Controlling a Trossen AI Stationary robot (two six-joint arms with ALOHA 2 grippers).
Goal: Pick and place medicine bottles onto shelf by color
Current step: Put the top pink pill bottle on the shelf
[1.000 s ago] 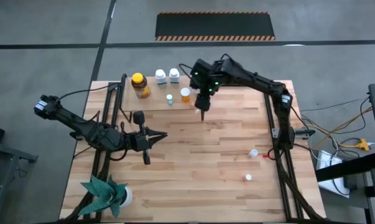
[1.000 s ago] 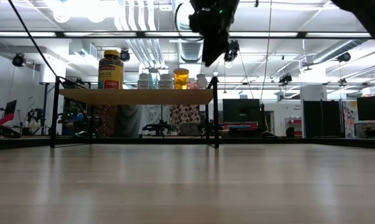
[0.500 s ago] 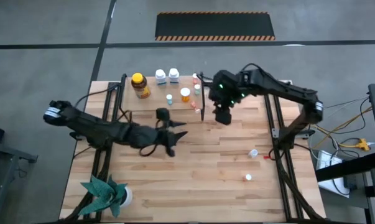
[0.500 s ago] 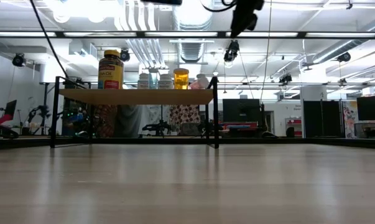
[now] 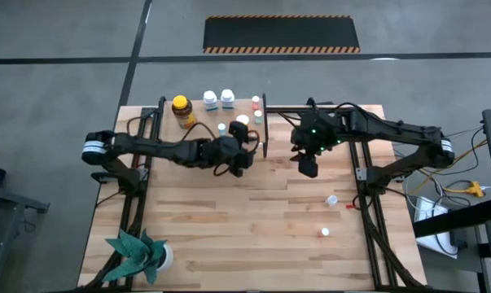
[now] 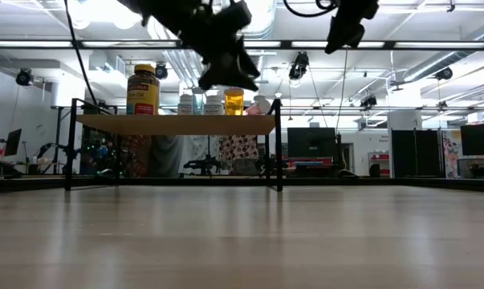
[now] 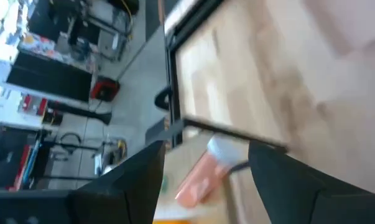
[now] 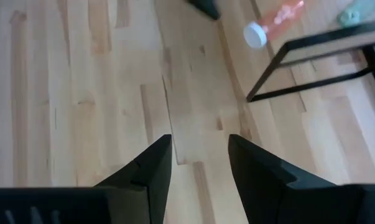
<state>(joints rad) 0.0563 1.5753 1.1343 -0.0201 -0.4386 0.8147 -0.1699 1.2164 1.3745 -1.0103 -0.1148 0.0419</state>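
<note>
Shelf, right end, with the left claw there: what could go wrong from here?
1. The pink bottle lies on its side at the edge of the shelf; a nudge may roll it off.
2. The left claw, open, is right at it and close to the orange bottle; a careless move could topple that.
3. The right claw hangs open nearby over the table; the arms could clash.

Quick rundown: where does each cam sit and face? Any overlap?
High: overhead, straight down; both arms, shelf.
Low: tabletop height, level toward the shelf; both arms overhead.
Left wrist: past the open left tool at a pink bottle.
Right wrist: past the open right tool at tabletop.
Shared: both wrist views show the pink bottle.
</note>
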